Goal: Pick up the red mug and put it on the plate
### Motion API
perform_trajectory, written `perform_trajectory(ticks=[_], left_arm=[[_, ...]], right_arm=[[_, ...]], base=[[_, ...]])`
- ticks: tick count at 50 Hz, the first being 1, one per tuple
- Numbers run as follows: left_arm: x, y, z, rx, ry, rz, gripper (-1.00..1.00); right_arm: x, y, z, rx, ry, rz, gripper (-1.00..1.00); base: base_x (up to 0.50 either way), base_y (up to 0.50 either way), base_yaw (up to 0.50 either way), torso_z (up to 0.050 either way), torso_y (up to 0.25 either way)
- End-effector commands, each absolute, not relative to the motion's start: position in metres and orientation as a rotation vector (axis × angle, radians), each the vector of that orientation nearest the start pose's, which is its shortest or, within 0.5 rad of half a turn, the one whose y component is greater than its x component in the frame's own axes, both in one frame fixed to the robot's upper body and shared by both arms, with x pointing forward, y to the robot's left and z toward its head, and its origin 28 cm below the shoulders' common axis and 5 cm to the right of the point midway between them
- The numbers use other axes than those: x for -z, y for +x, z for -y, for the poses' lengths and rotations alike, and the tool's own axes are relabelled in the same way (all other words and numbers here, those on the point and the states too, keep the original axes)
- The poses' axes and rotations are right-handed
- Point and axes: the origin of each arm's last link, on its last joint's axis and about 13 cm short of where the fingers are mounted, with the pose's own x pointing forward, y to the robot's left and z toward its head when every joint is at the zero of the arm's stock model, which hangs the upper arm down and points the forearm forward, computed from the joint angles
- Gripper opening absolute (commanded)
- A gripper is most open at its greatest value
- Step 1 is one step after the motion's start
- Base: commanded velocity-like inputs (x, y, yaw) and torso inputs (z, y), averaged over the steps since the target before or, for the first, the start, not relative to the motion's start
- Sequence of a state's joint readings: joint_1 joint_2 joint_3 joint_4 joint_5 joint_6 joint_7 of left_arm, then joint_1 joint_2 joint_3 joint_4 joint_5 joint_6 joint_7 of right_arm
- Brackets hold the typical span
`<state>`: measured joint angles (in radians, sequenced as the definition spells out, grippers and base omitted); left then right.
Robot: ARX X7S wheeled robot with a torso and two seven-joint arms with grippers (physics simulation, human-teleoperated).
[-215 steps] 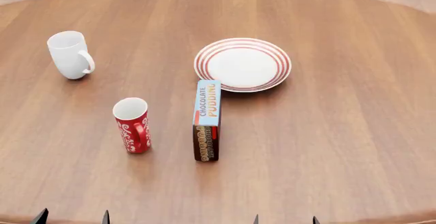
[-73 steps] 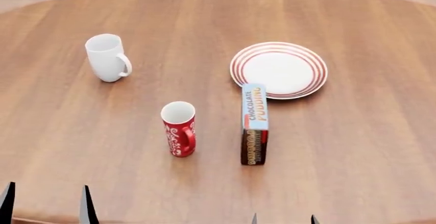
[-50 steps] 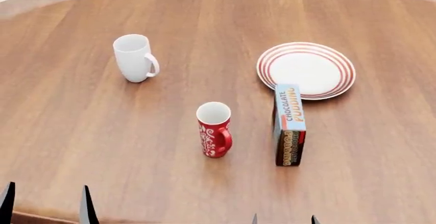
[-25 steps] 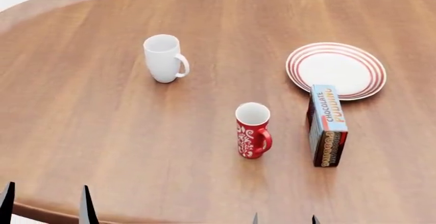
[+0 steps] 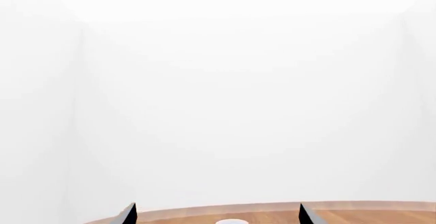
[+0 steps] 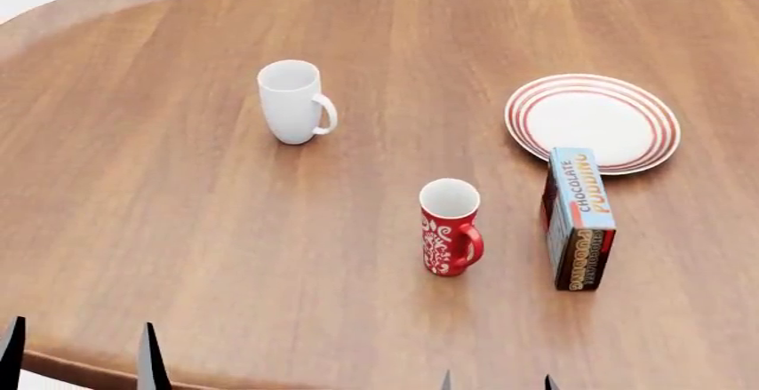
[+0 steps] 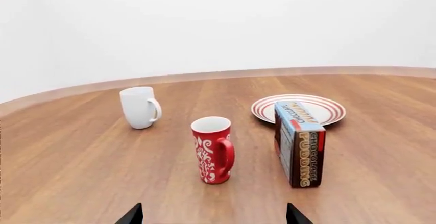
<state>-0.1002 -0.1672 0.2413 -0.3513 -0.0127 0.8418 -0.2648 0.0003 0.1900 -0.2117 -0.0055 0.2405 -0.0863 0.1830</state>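
Note:
The red mug (image 6: 451, 228) (image 7: 213, 149) stands upright on the wooden table, white inside, white pattern on its side, handle toward the right in the head view. The plate (image 6: 592, 122) (image 7: 298, 108) with red rings lies farther back and right. My right gripper (image 6: 495, 382) (image 7: 214, 215) is open near the table's front edge, well short of the mug, nothing between its fingertips. My left gripper (image 6: 78, 354) (image 5: 217, 214) is open at the front left, empty, far from the mug.
A chocolate pudding box (image 6: 578, 218) (image 7: 299, 143) stands on edge between the red mug and the plate, just in front of the plate. A plain white mug (image 6: 293, 102) (image 7: 139, 107) stands at the back left. The table's curved edge (image 6: 71, 368) runs along the near left.
The head view has swung left: every object on the table has shifted rightward in the picture. The left fingertips show higher than at first. Nothing on the table has been moved or touched.

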Motion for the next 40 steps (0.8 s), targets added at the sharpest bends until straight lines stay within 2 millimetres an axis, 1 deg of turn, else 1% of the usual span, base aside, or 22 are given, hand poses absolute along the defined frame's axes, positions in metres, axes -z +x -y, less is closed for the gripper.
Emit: perform_trajectory(ticks=[1, 16, 40], left_arm=[[-0.0148, 0.2211, -0.2057, 0.008, 0.031, 0.574, 1.00], [-0.0148, 0.2211, -0.2057, 0.010, 0.031, 0.574, 1.00], [-0.0148, 0.2211, -0.2057, 0.009, 0.031, 0.574, 1.00]], right_arm=[[-0.0164, 0.2064, 0.0980, -0.025, 0.062, 0.041, 1.00], [-0.0164, 0.2073, 0.0984, -0.019, 0.072, 0.036, 1.00], [-0.0159, 0.2075, 0.0984, -0.018, 0.076, 0.036, 1.00]], base=[[0.00, 0.00, 0.00, 0.000, 0.000], [0.07, 0.00, 0.00, 0.000, 0.000], [0.12, 0.00, 0.00, 0.000, 0.000]])
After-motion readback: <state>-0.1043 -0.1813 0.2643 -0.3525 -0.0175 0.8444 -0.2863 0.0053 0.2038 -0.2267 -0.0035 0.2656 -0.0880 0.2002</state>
